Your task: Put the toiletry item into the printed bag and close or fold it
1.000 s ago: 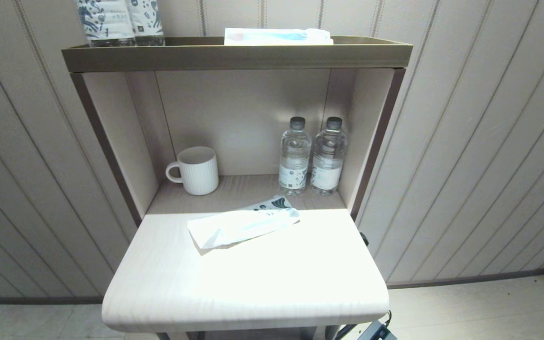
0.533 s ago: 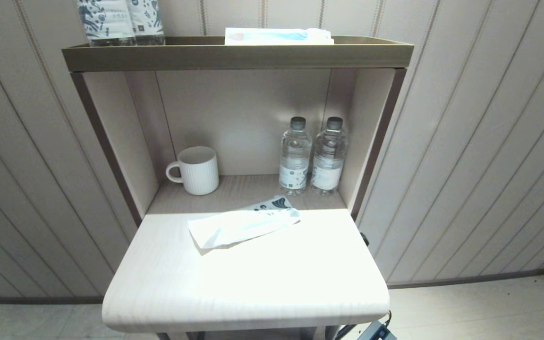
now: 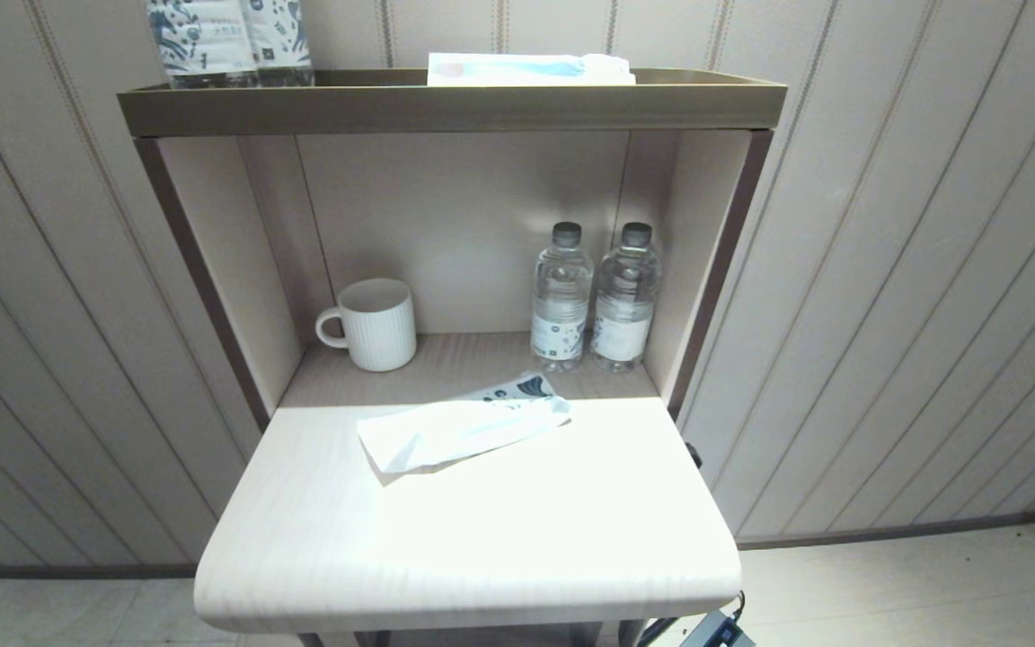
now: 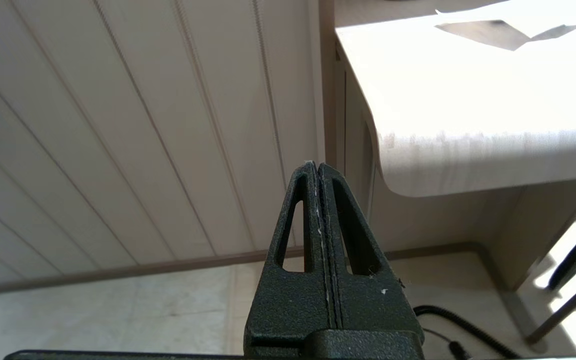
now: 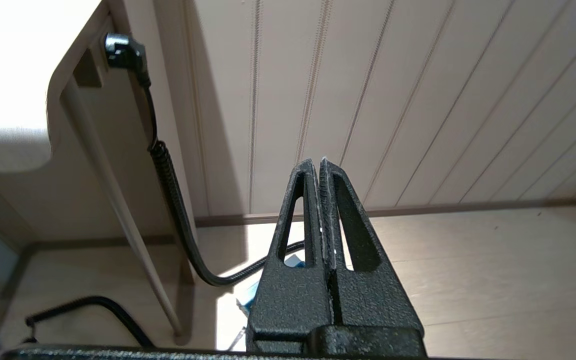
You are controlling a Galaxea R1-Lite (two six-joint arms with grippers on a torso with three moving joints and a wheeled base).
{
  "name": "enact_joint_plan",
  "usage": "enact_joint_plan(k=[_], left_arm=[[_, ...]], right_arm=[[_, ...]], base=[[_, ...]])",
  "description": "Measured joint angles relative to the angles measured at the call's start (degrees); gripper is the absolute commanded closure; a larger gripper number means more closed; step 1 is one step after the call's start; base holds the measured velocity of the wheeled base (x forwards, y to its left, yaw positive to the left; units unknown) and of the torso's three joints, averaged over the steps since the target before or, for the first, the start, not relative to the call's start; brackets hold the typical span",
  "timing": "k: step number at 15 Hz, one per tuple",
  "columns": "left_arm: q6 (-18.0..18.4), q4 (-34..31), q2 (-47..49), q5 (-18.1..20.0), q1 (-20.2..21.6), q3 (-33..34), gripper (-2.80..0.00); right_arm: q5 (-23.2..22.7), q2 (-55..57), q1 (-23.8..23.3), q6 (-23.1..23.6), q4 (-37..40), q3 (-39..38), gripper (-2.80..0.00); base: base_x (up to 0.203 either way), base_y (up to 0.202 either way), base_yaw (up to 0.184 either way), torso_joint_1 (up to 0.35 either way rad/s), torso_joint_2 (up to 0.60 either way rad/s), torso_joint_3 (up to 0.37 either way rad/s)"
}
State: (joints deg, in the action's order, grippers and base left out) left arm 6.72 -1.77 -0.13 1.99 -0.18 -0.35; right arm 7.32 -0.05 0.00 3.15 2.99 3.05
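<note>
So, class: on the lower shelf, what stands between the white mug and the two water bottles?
Nothing. In the head view the shelf between the mug and the bottles is bare; the printed bag lies nearer the front.

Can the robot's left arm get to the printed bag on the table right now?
Probably yes. The printed bag lies out in the open on the table, with nothing on top of it or in front of it. The left gripper is shut and parked low beside the table's edge, so it would first have to rise.
</note>
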Motion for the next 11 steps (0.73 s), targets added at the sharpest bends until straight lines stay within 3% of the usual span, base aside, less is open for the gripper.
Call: enact_joint_plan(k=[5, 8, 11], left_arm=[[-2.79, 1.56, 0.0, -1.29, 0.0, 0.35, 0.0], [-6.32, 1.77, 0.0, -1.64, 0.0, 0.35, 0.0], [-6.48, 1.82, 0.0, -1.81, -0.04, 0.35, 0.0]], right_arm=[[0.97, -0.02, 0.0, -2.13, -0.01, -0.02, 0.0], [1.08, -0.02, 0.0, -2.84, 0.04, 0.01, 0.0], [1.4, -0.02, 0.0, -8.84, -0.01, 0.01, 0.0]], base=[[0.0, 0.0, 0.0, 0.0, 0.0, 0.0], [0.0, 0.0, 0.0, 0.0, 0.0, 0.0], [0.0, 0.0, 0.0, 0.0, 0.0, 0.0]])
